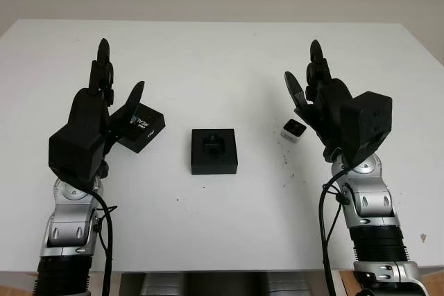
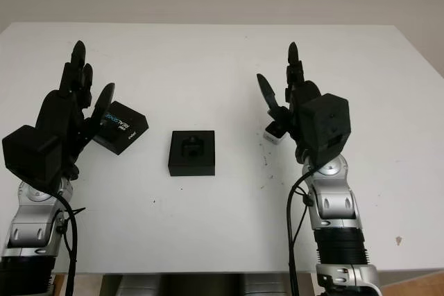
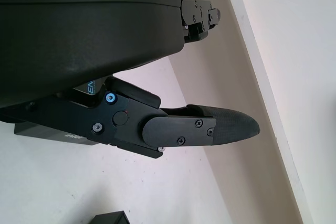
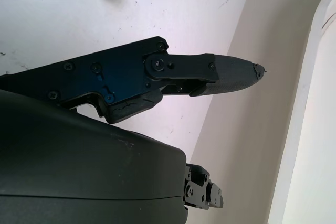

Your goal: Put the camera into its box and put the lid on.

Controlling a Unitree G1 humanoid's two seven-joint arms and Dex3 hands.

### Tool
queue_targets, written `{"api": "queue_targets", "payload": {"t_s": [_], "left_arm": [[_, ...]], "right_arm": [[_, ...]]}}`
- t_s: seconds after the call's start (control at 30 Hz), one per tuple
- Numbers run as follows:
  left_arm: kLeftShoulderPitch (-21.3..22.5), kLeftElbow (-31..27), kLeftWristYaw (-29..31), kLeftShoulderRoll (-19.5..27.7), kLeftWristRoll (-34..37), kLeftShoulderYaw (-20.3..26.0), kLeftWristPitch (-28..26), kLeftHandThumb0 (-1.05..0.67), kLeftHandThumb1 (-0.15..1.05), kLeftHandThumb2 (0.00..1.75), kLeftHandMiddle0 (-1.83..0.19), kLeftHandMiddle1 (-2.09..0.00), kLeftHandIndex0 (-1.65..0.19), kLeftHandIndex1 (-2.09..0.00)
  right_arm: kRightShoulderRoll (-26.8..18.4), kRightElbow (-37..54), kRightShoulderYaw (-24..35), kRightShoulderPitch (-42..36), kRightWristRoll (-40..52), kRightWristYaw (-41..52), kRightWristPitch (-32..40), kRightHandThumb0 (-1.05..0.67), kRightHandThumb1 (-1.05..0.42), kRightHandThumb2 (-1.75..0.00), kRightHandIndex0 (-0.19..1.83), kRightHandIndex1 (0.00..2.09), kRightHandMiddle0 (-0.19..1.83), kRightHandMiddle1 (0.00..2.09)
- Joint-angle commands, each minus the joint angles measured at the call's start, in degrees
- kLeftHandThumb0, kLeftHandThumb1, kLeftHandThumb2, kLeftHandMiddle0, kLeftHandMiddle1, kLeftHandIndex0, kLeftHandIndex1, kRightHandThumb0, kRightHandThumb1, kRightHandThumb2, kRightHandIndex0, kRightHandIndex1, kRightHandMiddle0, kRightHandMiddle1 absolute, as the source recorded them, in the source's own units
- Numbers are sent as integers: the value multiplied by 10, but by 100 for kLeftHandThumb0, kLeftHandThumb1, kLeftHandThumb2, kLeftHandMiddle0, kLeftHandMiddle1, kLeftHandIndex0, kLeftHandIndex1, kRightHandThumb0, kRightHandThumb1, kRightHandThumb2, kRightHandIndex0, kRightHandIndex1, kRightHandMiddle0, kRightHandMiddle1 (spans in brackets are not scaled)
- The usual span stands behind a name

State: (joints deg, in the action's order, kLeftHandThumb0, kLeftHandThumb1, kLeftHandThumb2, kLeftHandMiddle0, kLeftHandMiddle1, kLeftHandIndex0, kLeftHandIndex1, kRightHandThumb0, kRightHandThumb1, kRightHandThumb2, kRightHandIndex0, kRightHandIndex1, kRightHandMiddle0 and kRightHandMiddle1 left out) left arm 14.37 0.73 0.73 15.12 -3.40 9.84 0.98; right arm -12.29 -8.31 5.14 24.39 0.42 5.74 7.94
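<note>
Both forearms rise from the near edge of the white table [image 1: 229, 53], and each black hand partly hides something behind it. Taking the open box base [image 1: 214, 150] at the table's middle as the landmark: the left hand [image 1: 104, 112] hangs to its left, open and holding nothing, with its thumb and shell covering the near corner of the black lid [image 1: 142, 129]. That lid lies just left of the base, apart from it and turned at an angle, its pale lettering cut off by the thumb in the head views; in the left wrist view the lid [image 3: 52, 135] shows as a dark edge behind the thumb, its print only partly in sight.

To the right of the base, the right hand [image 1: 320, 98] is open and grips nothing. Just beside its thumb, on the side toward the base, sits the small white camera [image 1: 294, 130], dark face up, partly masked by the hand; whether the thumb touches it cannot be told. A dark moulded recess shows inside the base, though its shape is hard to make out.
</note>
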Motion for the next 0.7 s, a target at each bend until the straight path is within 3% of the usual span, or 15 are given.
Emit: {"api": "queue_targets", "payload": {"t_s": [0.0,0.37,0.57,0.67], "left_arm": [[-4,-15,-4,-4,-1,-2,1,-75,105,38,6,-6,8,-6],[6,-1,-7,-11,0,-5,7,-74,105,37,5,-6,8,-6],[7,2,-9,-9,-1,-5,13,-74,105,37,5,-6,7,-6],[6,0,-7,-9,2,-5,13,-74,105,37,5,-5,8,-6]], "right_arm": [[-4,13,1,-6,1,2,-4,-82,-105,-40,-19,0,-19,1],[-10,6,-3,0,-13,-2,2,-79,-105,-36,-19,1,-17,4],[-17,14,1,6,-39,-26,-37,-64,-103,-13,-13,5,-14,7],[-50,11,-23,16,-119,-57,-50,-61,-99,-7,1,12,-2,13]]}}
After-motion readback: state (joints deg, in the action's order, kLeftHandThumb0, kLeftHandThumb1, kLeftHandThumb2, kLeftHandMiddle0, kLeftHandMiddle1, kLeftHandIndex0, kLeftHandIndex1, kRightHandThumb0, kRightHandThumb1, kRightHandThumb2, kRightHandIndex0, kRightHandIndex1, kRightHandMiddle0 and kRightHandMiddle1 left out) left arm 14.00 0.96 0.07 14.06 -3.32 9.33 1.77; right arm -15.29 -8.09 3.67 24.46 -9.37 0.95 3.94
